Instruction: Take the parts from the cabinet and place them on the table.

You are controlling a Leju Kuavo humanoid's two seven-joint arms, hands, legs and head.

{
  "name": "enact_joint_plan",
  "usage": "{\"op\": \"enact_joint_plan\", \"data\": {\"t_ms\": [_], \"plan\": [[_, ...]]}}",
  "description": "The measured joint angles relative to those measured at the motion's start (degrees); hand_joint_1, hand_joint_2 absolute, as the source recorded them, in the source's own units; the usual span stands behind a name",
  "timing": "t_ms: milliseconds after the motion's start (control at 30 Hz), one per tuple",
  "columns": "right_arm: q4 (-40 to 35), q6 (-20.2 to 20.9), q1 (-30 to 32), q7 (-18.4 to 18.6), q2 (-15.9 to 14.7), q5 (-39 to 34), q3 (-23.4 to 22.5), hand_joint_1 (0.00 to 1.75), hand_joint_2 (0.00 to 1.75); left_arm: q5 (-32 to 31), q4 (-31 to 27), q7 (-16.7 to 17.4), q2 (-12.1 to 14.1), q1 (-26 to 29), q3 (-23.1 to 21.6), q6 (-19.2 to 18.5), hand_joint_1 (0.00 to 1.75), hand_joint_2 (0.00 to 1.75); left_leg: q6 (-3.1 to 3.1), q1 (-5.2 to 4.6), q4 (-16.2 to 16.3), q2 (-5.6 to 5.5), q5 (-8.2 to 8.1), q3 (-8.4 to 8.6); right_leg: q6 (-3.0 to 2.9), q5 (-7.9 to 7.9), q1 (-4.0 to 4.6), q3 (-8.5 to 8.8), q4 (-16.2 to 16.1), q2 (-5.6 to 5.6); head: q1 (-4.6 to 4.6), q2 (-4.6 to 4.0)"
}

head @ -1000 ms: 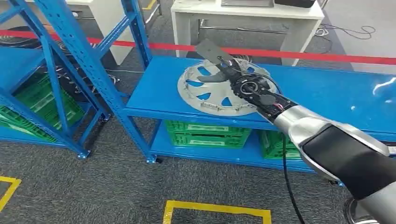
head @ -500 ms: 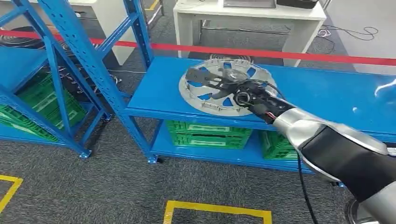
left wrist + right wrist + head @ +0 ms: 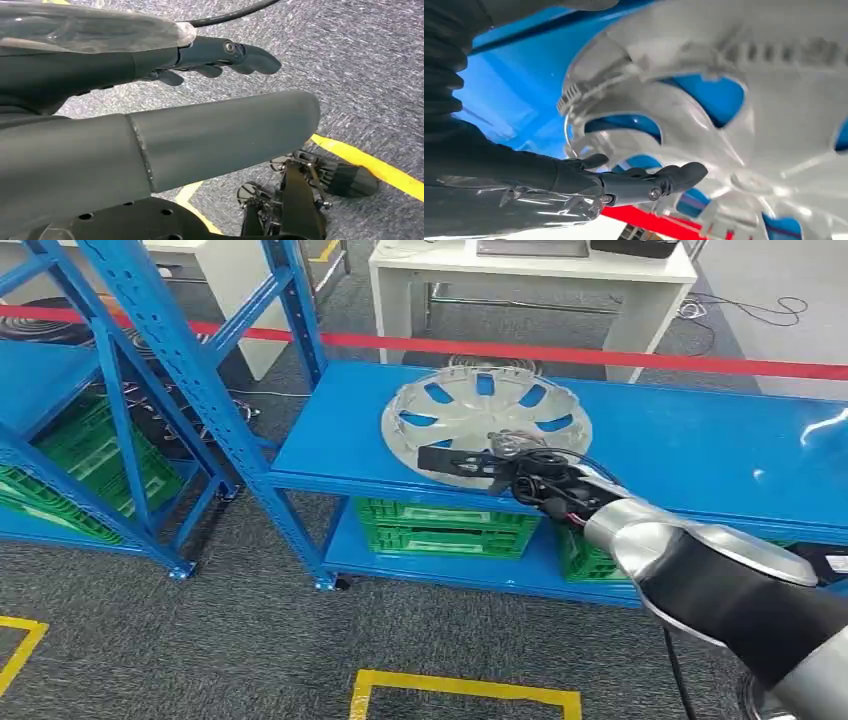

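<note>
A silver wheel cover (image 3: pixel 500 412) with several spoke openings lies flat on the blue table top (image 3: pixel 680 440). My right hand (image 3: pixel 478 461) hovers at the cover's near rim, fingers stretched out flat toward the left and holding nothing. In the right wrist view the cover (image 3: pixel 784 100) looms close beside the outstretched fingers (image 3: pixel 644 181), with a small gap between them. My left hand (image 3: pixel 200 55) hangs over the grey carpet, fingers straight, with nothing in it.
A blue shelving rack (image 3: pixel 150 340) stands at the left with a green crate (image 3: pixel 90 460) low in it. More green crates (image 3: pixel 445 525) sit under the table top. Red barrier tape (image 3: pixel 620 356) and a white table (image 3: pixel 530 270) lie behind. Yellow floor marks (image 3: pixel 465 687) are near me.
The wheel cover lay under my right hand and still lies flat on the blue top. My right hand has dropped and drawn back to the cover's near rim.
</note>
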Motion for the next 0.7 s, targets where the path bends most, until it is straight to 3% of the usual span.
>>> {"op": "enact_joint_plan", "data": {"t_ms": [700], "plan": [[2.7,-0.1,1.7,-4.9,0.0,0.3,0.3,0.00,1.75,-0.3,0.0,0.2,0.0,0.0,-1.0,0.0,0.00,0.00,0.00,0.00,0.0,0.06,0.00,0.09,0.00,0.00,0.00,-0.01,0.0,0.03,0.00,0.00]]}}
